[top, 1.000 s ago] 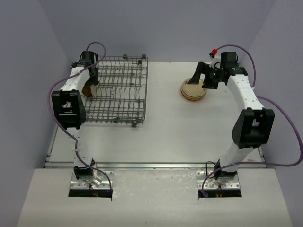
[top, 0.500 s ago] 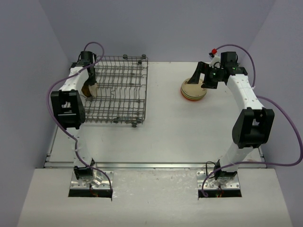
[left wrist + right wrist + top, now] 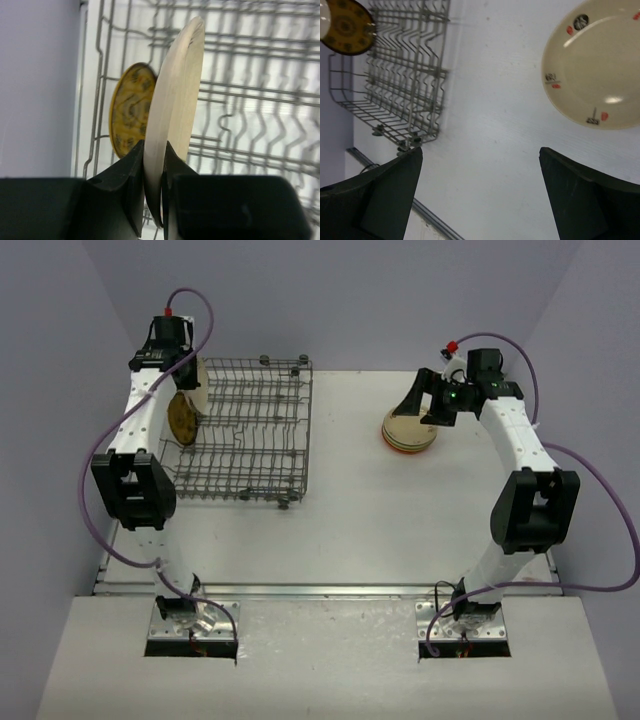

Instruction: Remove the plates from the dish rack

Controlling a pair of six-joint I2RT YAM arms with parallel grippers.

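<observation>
Our left gripper point(image 3: 153, 155) pinches the beige plate point(image 3: 175, 90); we hold it over the left side of the dish rack point(image 3: 255, 430).

Dish rack point(image 3: 250, 435) with one plate standing in it, one plate gripped, the others stacked.

The rack is a grey wire basket with upright tines and small wheels at its corners, and it sits on the left half of the table point(image 3: 400, 520). A yellow-brown patterned plate point(image 3: 131, 114) stands on edge among the tines at the rack's left side. Beside it a beige-backed plate point(image 3: 176, 85) is also on edge, its rim pinched in the left gripper point(image 3: 152, 157). Well apart to the right lies a stack of plates point(image 3: 408, 430). Its top plate is right side up, beige with small red marks, and coloured rims show beneath.
</observation>
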